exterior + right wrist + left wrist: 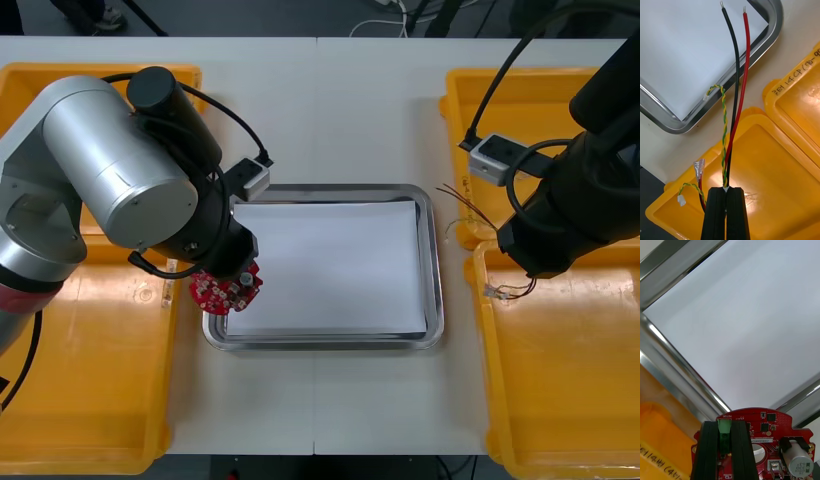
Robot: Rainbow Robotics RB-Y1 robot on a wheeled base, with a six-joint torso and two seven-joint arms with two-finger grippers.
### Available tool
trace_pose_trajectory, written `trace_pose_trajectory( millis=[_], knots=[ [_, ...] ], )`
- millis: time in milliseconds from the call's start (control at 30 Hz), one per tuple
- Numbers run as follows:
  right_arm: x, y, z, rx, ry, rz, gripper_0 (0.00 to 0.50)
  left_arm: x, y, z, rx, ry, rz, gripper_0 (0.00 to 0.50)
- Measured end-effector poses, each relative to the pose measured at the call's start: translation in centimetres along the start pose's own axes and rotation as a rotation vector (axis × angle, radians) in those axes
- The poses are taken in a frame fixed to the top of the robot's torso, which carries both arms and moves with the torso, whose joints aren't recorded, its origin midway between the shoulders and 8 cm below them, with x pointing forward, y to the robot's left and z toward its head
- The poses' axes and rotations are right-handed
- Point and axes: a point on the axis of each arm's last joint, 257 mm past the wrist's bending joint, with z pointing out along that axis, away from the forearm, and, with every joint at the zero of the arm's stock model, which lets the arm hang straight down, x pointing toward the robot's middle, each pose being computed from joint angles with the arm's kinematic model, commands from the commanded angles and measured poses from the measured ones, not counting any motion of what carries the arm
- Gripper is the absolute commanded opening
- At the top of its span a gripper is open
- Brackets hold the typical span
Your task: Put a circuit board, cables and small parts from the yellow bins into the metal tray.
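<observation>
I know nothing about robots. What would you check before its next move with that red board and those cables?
1. Grip of the left end effector on the circuit board: ok, fingers shut on it.
2. Board fully over the metal tray: not ok, it straddles the tray's left rim.
3. Tray's white inside free for the board: ok.
4. Grip of the right end effector on the cables: ok, shut on the bundle.
5. Cables over the tray: not ok, they are held above a yellow bin on the right, beside the tray.
6. Arms apart: ok, one at each side of the tray.
</observation>
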Motion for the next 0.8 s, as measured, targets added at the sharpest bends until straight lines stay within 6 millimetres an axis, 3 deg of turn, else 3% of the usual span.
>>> trace_pose_trajectory(
  millis=[233,800],
  knots=[
    [-0.2,1.3,0.6,-0.018,0.016,-0.036,0.0,-1.9,-1.2,1.8,0.021,-0.043,0.015,0.0],
    [0.1,1.2,0.7,-0.002,0.038,-0.043,0.0,-1.3,-2.9,5.3,0.033,-0.024,0.058,0.0]
  ],
)
